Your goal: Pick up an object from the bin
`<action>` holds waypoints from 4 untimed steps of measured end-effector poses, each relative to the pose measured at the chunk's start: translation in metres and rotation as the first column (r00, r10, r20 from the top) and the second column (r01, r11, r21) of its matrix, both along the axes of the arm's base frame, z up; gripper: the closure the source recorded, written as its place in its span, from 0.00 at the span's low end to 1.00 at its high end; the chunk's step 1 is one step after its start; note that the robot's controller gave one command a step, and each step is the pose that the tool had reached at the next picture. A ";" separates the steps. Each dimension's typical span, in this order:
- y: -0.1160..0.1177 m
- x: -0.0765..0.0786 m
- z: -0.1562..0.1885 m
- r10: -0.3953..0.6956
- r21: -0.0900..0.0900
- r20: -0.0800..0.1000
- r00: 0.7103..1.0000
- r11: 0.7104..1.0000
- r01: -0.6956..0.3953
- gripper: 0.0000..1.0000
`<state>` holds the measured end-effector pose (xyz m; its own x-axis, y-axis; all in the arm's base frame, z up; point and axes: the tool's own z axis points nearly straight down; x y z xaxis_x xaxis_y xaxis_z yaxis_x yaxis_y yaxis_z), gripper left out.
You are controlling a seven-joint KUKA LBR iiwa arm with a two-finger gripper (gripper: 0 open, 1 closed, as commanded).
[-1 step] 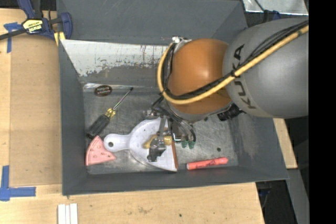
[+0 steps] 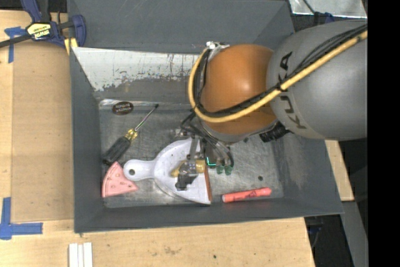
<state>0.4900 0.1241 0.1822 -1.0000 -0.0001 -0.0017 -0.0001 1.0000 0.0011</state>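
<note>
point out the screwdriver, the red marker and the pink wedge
screwdriver (image 2: 130, 134), camera view, on its yellow collar between handle and shaft
red marker (image 2: 247, 195), camera view, middle of its barrel
pink wedge (image 2: 116, 183), camera view, centre of its flat face

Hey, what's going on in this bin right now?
A robot arm reaches into the grey bin from the right. Its gripper is down over a white paddle-shaped thing in the floor's lower middle; whether it grips it, I cannot tell. A screwdriver, a pink wedge, a red marker and a black disc lie around, untouched.
</note>
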 end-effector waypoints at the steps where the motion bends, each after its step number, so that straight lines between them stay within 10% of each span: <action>1: -0.013 0.018 -0.048 -0.010 0.002 0.008 1.000 1.000 0.010 0.00; 2: 0.006 0.058 -0.099 0.073 -0.001 0.004 0.997 0.997 -0.073 0.00; 3: -0.007 0.034 -0.104 0.276 0.001 0.036 0.960 0.961 -0.277 1.00; 4: -0.007 0.034 -0.104 0.276 0.001 0.036 0.960 0.961 -0.276 1.00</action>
